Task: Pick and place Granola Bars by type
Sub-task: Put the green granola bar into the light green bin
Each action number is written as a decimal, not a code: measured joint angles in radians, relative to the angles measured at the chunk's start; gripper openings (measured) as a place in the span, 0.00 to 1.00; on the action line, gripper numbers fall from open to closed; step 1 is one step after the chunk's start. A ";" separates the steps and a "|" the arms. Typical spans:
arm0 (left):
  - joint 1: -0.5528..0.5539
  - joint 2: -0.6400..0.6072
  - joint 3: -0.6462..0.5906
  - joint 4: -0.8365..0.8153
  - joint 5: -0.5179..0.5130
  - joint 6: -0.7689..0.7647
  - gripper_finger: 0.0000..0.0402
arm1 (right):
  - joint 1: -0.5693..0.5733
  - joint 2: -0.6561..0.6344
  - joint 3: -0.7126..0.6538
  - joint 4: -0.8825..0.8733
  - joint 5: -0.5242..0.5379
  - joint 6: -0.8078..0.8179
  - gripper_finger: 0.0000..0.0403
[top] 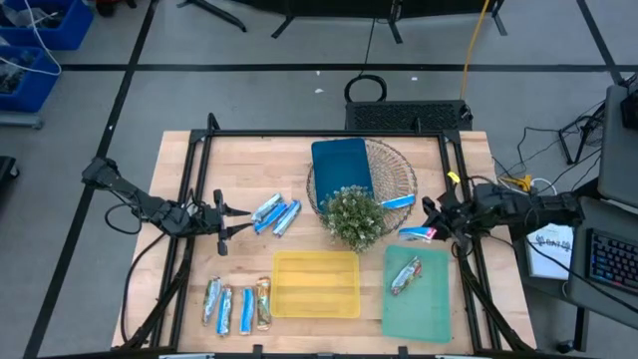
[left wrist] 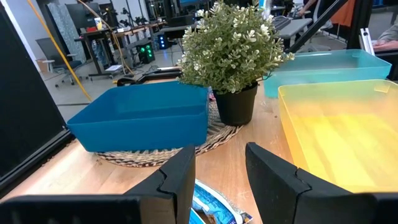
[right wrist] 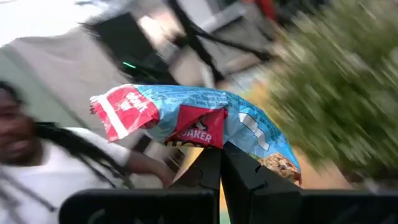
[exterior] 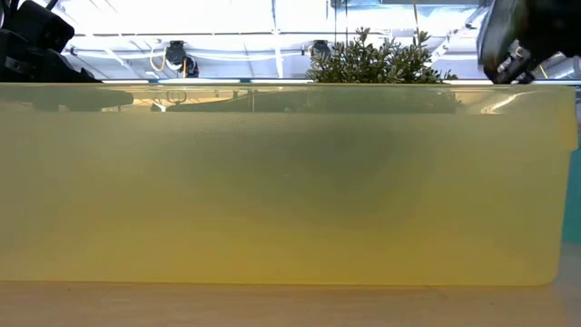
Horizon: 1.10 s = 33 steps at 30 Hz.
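My right gripper [top: 436, 225] is shut on a blue-and-red granola bar [top: 419, 233] between the wicker basket and the green tray. My left gripper [top: 223, 223] is open and sits just left of three blue bars [top: 276, 213] lying flat on the table. In the left wrist view one of those bars [left wrist: 214, 208] shows low between the open fingers [left wrist: 180, 177], apart from them. Another blue bar [top: 397, 201] lies in the basket. One bar [top: 405, 276] lies in the green tray. Several bars [top: 237, 305] lie side by side at the table's near left. My right gripper pinches the blue-and-red bar between its two fingers [right wrist: 214, 171], at the middle of its long edge [right wrist: 214, 142]. The fingers come level from the table's right and lie across the bar. Both ends of the bar stick out sideways, and it looks lifted clear.
A bushy potted plant [top: 354, 217] stands at the centre, beside a blue tray [top: 342, 168] on the wicker basket [top: 399, 170]. The yellow tray [top: 316, 284] and green tray [top: 424, 309] sit along the near edge. A person [right wrist: 37, 155] shows beyond the table.
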<state>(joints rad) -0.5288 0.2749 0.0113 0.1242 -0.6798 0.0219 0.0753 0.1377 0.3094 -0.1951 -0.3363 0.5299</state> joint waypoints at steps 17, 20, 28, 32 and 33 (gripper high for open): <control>0.000 0.000 0.000 0.000 0.000 0.000 0.36 | 0.449 0.514 0.238 -0.227 0.318 0.150 0.00; 0.000 0.000 0.000 0.000 0.000 0.000 0.36 | 0.527 0.645 0.300 -0.284 0.393 0.210 0.00; 0.000 0.000 0.000 0.000 0.000 0.000 0.36 | 0.643 0.903 0.406 -0.303 0.468 0.244 0.00; 0.000 0.000 0.000 0.000 0.000 0.000 0.36 | 0.647 0.949 0.409 -0.314 0.497 0.260 0.00; 0.000 0.000 0.000 0.000 0.000 0.000 0.36 | 0.647 0.954 0.409 -0.325 0.497 0.271 0.00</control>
<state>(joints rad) -0.5286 0.2746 0.0111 0.1239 -0.6800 0.0219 0.7219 1.0919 0.7181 -0.5205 0.1607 0.8008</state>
